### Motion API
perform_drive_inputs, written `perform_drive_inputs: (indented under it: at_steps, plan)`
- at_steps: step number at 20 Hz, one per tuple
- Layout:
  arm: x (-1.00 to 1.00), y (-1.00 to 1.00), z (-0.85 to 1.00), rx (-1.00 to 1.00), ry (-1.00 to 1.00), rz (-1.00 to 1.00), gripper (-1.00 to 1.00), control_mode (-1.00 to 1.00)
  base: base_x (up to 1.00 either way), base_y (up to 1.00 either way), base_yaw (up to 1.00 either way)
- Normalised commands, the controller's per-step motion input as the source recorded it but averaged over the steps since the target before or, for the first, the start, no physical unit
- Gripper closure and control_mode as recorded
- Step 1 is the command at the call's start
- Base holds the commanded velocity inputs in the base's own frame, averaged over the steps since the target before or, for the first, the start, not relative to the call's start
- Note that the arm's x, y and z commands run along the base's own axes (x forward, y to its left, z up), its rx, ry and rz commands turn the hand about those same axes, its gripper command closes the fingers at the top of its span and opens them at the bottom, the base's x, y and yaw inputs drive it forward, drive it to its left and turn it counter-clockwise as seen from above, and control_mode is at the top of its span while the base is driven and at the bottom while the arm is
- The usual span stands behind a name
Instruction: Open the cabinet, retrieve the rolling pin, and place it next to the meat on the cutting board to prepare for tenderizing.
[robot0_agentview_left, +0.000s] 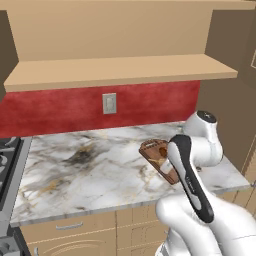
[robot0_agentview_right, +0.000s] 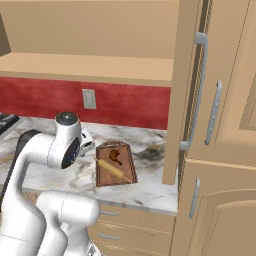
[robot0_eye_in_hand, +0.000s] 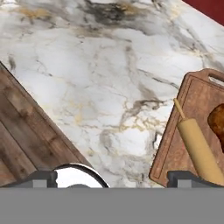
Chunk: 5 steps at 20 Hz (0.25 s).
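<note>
Gripper (robot0_eye_in_hand: 112, 177): the two dark finger tips stand far apart at the bottom of the hand view, one at lower left, one at lower right. Nothing sits between them; jaws spread wide, holding nothing. The right tip overlaps the near end of the rolling pin (robot0_eye_in_hand: 199, 151) in that view; whether it touches cannot be told.

Rolling pin (robot0_agentview_right: 114, 169): lies flat on the cutting board (robot0_agentview_right: 102, 176), not in the hand. In the right base view its long axis runs diagonally, from the far-left part of the board toward the near-right corner. One thin tapered handle shows at the far-left end. In the hand view the body runs from upper left to lower right, the thin handle pointing up-left.

Meat (robot0_agentview_right: 115, 155): dark lump on the far half of the board, just beside the pin, toward the wall side. Contact between the two cannot be told.

Cutting board: rests on the marble counter (robot0_agentview_left: 90, 170), near its right end and front edge.

Cabinet (robot0_agentview_right: 185, 90): the door stands swung open, edge-on in the right base view, silver bar handle (robot0_agentview_right: 199, 90) facing right. Lower shelf (robot0_agentview_left: 120, 72) visible above the red backsplash (robot0_agentview_left: 60, 107).
</note>
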Motion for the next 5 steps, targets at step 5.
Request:
perform_drive_inputs:
  at_steps: [5]
  plan:
    - [-0.91, 0.35, 0.24, -0.06, -0.06, 0.00, -1.00, -1.00, 0.00, 0.00, 0.00]
